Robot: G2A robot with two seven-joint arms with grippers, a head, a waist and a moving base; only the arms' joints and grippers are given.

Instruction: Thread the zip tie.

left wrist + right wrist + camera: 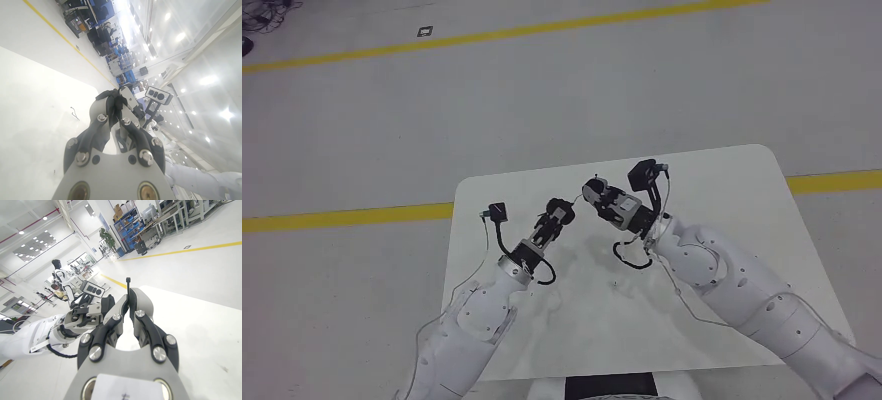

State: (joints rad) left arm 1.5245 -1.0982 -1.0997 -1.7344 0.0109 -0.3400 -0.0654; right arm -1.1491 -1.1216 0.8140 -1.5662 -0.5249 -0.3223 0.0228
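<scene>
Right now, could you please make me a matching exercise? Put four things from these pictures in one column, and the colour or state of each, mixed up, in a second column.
Things:
1. zip tie
2. table
3. floor line
4. right tool

Colour or state:
a. yellow
b. shut on a thin strap
c. white, with rounded corners
d. black, its head standing out past the tool's tip

Pairs: 1-d, 2-c, 3-a, 4-b.

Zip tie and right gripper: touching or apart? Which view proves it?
Touching. The right wrist view shows the zip tie clamped in the shut right gripper, head protruding.
</scene>
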